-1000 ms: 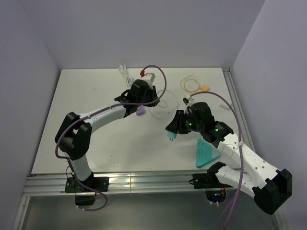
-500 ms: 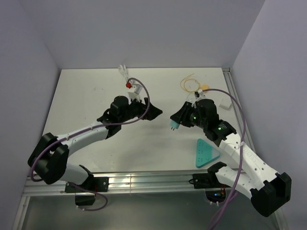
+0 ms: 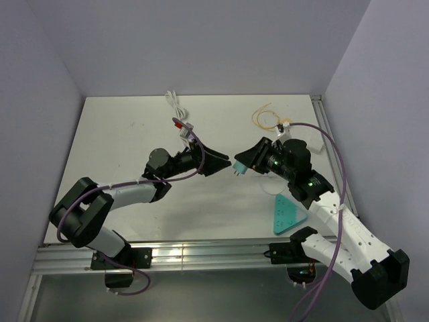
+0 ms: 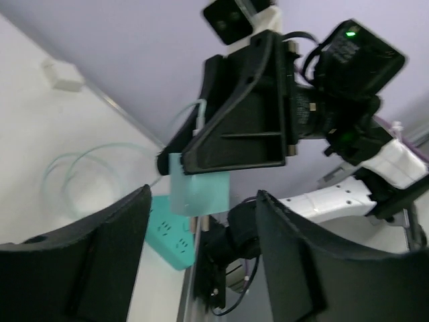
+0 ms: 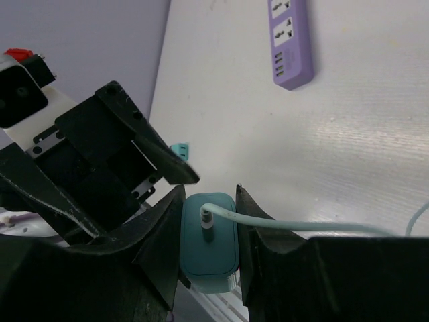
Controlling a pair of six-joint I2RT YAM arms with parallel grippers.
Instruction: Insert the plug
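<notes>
White table (image 3: 120,147) at a stage where no insertion has been made. The purple rectangular power strip (image 5: 291,40) lies flat, its visible sockets vacant. The teal angular power strip (image 3: 288,215) lies near the right arm's base. The left gripper (image 3: 221,163) is spread and empty, facing the right gripper (image 5: 209,194), which clamps a teal blocky plug (image 5: 209,251) aloft. The thin looped yellow cable (image 3: 263,118) of the small yellow-tan plug rests untouched at the table's far right, the plug itself hidden behind the right wrist. Picking and seating it are probably still to do.

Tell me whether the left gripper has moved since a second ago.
Yes. The left gripper has swung rightward and down the view, away from the white cord.
</notes>
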